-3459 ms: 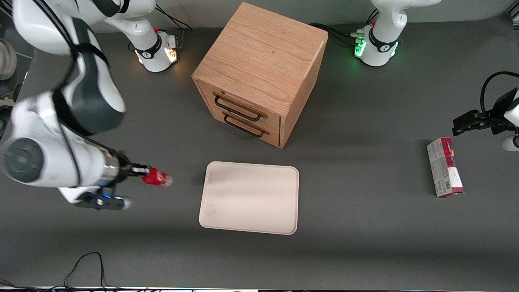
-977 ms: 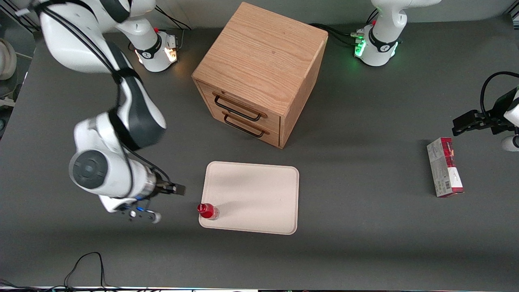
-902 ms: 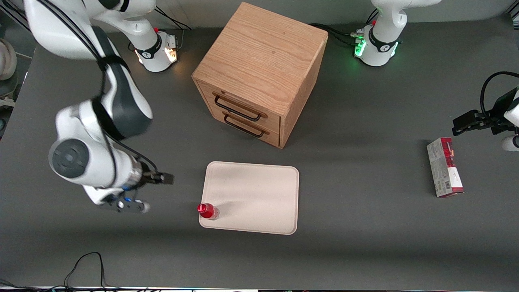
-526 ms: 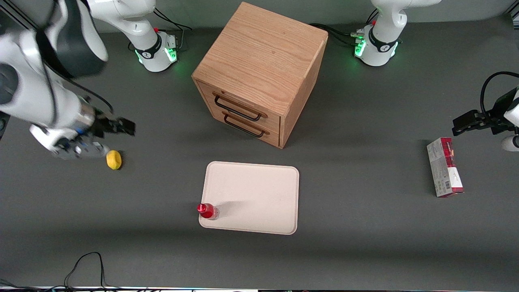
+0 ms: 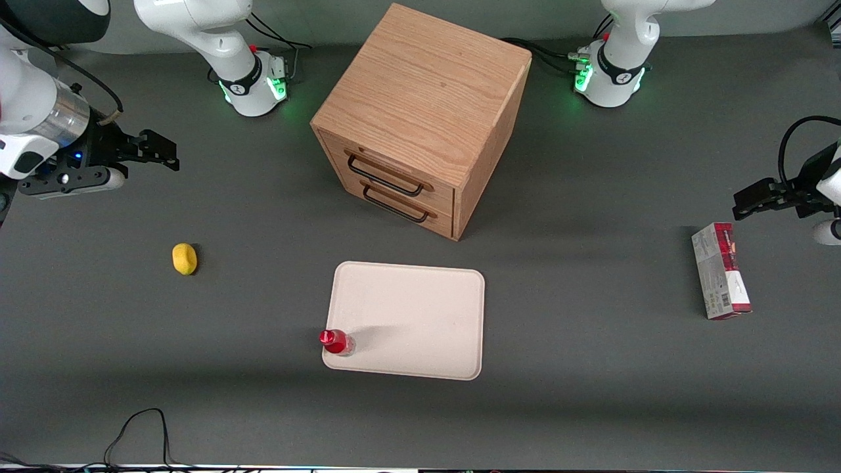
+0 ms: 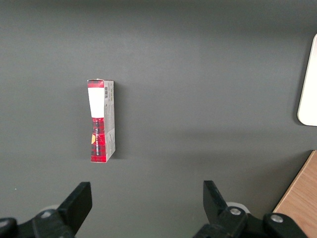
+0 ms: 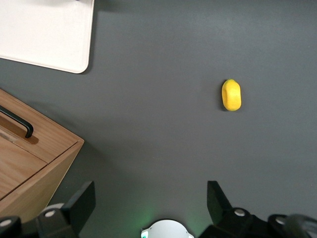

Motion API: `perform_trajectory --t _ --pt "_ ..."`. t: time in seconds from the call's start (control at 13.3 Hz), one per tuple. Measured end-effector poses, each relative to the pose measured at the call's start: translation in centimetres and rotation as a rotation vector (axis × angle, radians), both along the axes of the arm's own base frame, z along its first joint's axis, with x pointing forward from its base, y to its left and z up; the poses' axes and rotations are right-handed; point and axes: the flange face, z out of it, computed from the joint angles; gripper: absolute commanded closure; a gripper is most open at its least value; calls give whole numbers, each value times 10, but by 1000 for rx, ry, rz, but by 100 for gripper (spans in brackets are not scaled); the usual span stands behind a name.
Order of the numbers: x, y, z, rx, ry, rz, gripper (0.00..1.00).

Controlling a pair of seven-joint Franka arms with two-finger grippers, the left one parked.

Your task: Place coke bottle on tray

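Note:
The coke bottle, tiny and red with a red cap, stands upright on the corner of the cream-white tray that is nearest the front camera and toward the working arm's end. The tray's corner also shows in the right wrist view. My right gripper is open and empty, raised far from the tray at the working arm's end of the table, farther from the front camera than the bottle. In the right wrist view the gripper has its fingers wide apart over bare table.
A yellow lemon-like lump lies on the table between the gripper and the tray, and also shows in the right wrist view. The wooden two-drawer cabinet stands farther back than the tray. A red-and-grey carton lies toward the parked arm's end.
The bottle was held in my gripper and now stands on the tray. My gripper let go, opened and withdrew up and away toward the working arm's end, uncovering the yellow lump.

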Motion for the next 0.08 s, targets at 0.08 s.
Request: perform_trajectory --t 0.08 --pt "2 1 -1 0 2 2 0"
